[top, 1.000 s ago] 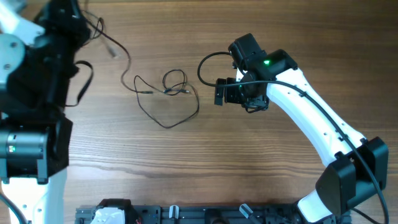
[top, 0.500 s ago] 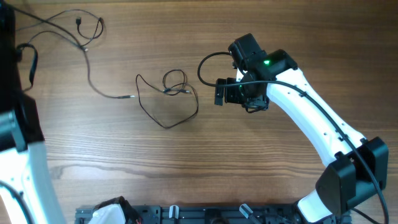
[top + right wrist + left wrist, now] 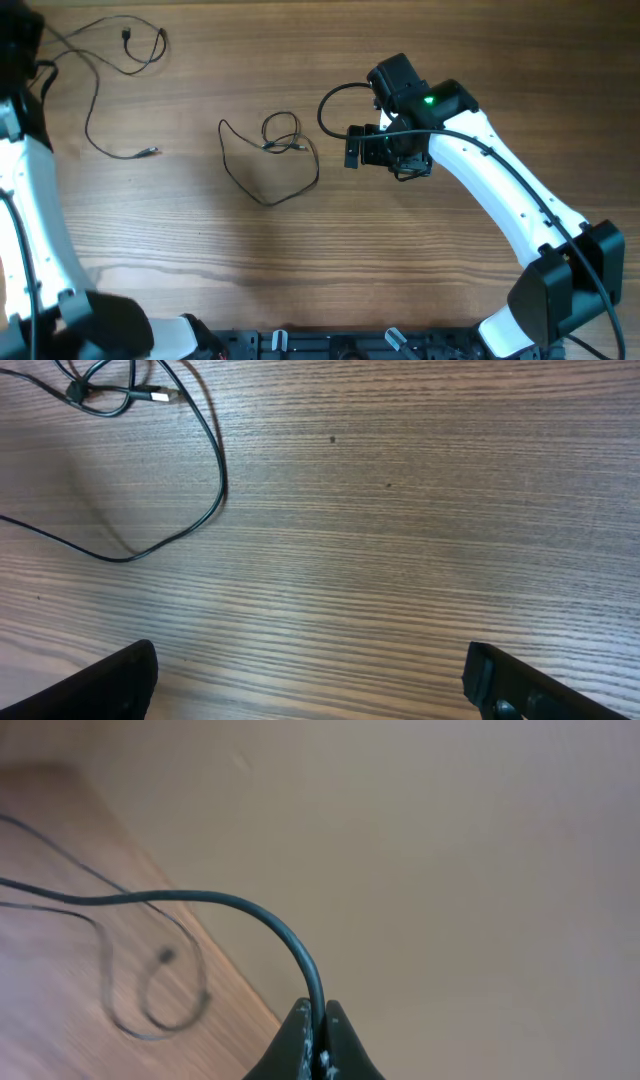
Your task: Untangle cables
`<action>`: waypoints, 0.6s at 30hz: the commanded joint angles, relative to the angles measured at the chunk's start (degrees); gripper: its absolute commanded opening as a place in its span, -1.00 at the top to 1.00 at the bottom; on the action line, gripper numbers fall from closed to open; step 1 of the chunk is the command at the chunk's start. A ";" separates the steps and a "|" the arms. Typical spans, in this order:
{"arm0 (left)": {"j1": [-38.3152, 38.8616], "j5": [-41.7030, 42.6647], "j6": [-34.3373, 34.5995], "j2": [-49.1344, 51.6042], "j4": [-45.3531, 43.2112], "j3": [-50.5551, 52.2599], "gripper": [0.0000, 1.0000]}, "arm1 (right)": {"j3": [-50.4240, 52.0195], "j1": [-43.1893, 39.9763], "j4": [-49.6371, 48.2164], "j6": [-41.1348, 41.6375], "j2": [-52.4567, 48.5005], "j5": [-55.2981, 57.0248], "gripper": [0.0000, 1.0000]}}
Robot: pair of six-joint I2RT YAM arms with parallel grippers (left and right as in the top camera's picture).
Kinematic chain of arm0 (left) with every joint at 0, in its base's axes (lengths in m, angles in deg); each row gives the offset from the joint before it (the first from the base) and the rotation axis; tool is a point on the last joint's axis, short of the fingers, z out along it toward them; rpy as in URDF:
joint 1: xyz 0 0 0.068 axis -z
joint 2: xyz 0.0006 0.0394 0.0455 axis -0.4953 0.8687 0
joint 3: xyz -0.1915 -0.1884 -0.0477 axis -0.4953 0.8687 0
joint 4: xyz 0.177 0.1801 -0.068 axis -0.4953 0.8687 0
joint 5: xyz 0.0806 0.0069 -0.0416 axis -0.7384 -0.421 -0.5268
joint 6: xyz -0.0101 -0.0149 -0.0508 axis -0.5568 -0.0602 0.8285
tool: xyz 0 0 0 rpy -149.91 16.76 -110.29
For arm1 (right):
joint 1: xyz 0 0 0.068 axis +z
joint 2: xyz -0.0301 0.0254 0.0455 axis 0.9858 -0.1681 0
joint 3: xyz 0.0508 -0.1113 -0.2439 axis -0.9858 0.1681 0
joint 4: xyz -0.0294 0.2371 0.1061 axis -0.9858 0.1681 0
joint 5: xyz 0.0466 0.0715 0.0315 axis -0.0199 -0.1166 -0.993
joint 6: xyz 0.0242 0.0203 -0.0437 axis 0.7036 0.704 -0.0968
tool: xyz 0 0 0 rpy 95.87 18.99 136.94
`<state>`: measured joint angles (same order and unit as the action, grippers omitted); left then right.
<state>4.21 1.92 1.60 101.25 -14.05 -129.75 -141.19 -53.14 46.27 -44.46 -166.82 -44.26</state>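
Note:
My left gripper (image 3: 318,1020) is shut on one thin black cable (image 3: 230,902), held up beyond the table's edge. In the overhead view this cable (image 3: 92,110) runs from the top left corner, loops near the back edge and ends in a plug at the left. The other cables (image 3: 282,140) lie at the table's middle as a small knot with a wide loop (image 3: 268,198) below it. They show at the top left of the right wrist view (image 3: 205,455). My right gripper (image 3: 310,680) is open and empty, hovering just right of the knot (image 3: 356,146).
My left arm (image 3: 25,200) fills the far left edge of the overhead view. A thick black wire (image 3: 335,100) arcs from my right arm. A dark rack (image 3: 330,345) lies along the front edge.
My left gripper has pulled its cable away to the left, so its plug end has slid clear of the knot. The left arm has swung back. The right arm has not moved.

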 commanded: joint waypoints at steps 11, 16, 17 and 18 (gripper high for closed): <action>-2.75 28.41 -25.16 1.36 12.15 -0.39 0.92 | 0.24 -0.02 -0.55 -0.20 -0.63 0.52 -1.00; -5.57 26.77 -41.05 1.90 26.27 -0.37 0.92 | 0.24 -0.02 -1.18 -0.22 -0.63 0.55 -0.99; -6.21 26.08 -41.57 2.21 27.41 -0.37 0.92 | 0.24 -0.02 -1.20 -0.22 -0.63 0.55 -1.00; -7.10 24.98 -41.70 2.56 28.48 -0.37 0.92 | 0.24 -0.02 -1.18 -0.26 -0.63 0.55 -1.00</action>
<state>-0.36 28.50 -31.25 102.74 12.42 -129.77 -141.19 -53.14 45.35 -44.46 -166.82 -44.24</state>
